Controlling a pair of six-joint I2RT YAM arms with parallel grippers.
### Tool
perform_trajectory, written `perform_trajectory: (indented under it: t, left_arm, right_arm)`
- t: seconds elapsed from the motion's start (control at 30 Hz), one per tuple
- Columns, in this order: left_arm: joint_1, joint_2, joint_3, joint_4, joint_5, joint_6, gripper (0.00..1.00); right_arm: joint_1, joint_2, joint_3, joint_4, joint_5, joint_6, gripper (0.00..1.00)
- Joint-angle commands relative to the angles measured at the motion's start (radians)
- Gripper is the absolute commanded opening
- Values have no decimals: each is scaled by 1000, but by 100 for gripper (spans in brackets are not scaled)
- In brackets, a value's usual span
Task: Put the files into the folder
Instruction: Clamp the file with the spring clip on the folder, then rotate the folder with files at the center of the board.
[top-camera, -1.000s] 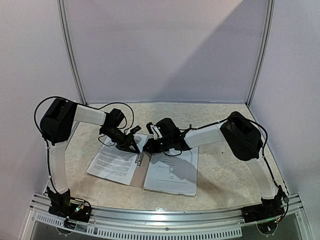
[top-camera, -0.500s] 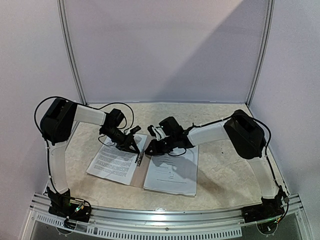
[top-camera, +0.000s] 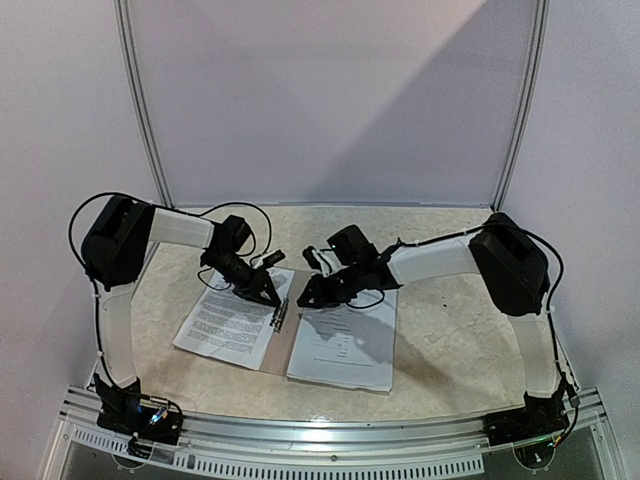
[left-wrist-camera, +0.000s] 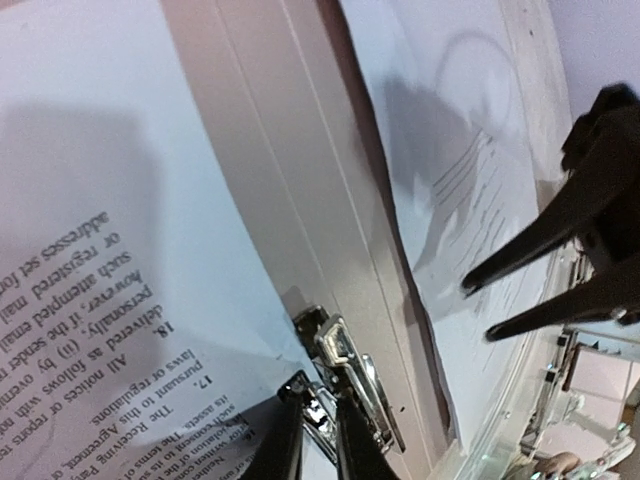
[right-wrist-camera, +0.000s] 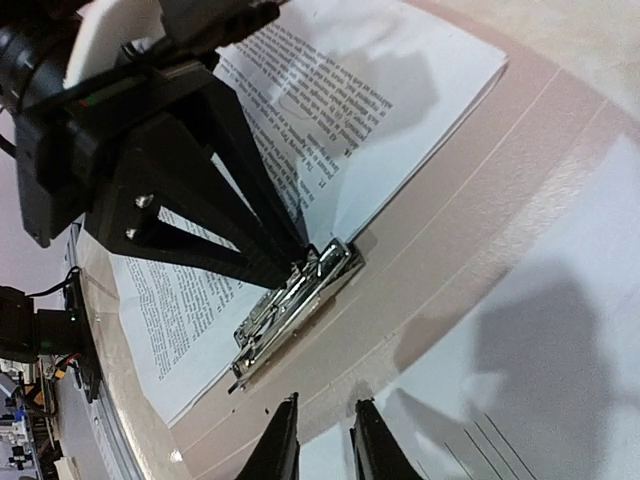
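A beige marbled table (top-camera: 460, 335), walled by pale lilac panels (top-camera: 330, 100), carries the open folder (top-camera: 284, 350), with printed files (top-camera: 228, 325) lying on both halves. The left gripper (top-camera: 273, 298) has its nearly closed tips at the metal clip (left-wrist-camera: 350, 375); whether it grips cannot be told. The right gripper (top-camera: 302, 300) hovers just beside, slightly parted and empty.

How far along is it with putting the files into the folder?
Done: the folder lies open, with a printed sheet on its left half and another sheet on its right. In hand: the left pincer has its tips at the metal clip; the right pincer hovers empty, slightly open, above the folder's middle. Left: probably only drawing both arms back.
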Motion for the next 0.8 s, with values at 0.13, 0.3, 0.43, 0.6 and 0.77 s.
perform_trajectory:
  t: [0.13,0.3,0.43,0.6,0.77]
  left_arm:
    - [-18,-50,82,-162,-81,158,22]
    - [-17,-117,126,-257,-94,267,28]
    - [4,-176,162,-375,-167,390,31]
    - [143,-237,121,-499,-364,449,30]
    - [310,-379,-53,-519,-426,507,31]
  right_arm:
    - [-103,-244,-141,-255,256,-12,32]
    - [-152,-389,-279,-369,351,13,43]
    - [-182,-463,-381,-404,339,38,49]
    - [-184,-474,-400,-508,358,-12,50]
    - [-143,-493,-290,-517,276,-310,58]
